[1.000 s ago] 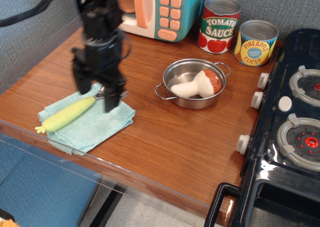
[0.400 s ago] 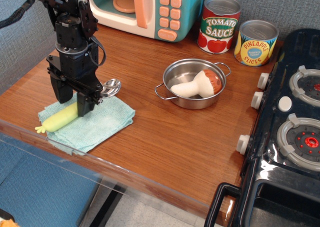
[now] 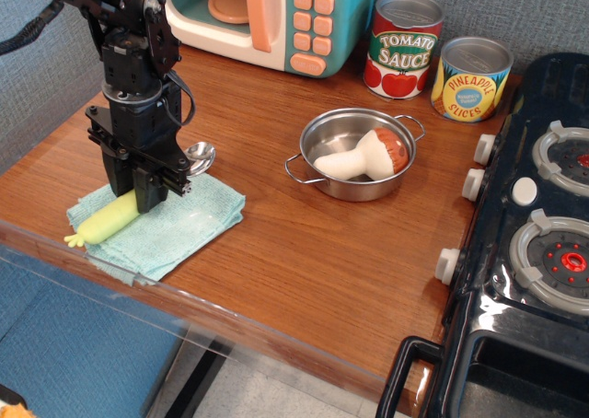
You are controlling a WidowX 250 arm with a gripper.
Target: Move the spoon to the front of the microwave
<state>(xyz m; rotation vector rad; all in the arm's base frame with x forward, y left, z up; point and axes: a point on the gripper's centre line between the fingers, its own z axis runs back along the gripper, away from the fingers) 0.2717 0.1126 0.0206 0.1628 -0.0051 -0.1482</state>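
The jaws are clamped on the spoon, which lies on a cloth on the worktop. The microwave stands far behind the jaws. To their right, beyond a pot, two cans read "TOMATO SAUCE" and "PINEAPPLE SLICES".
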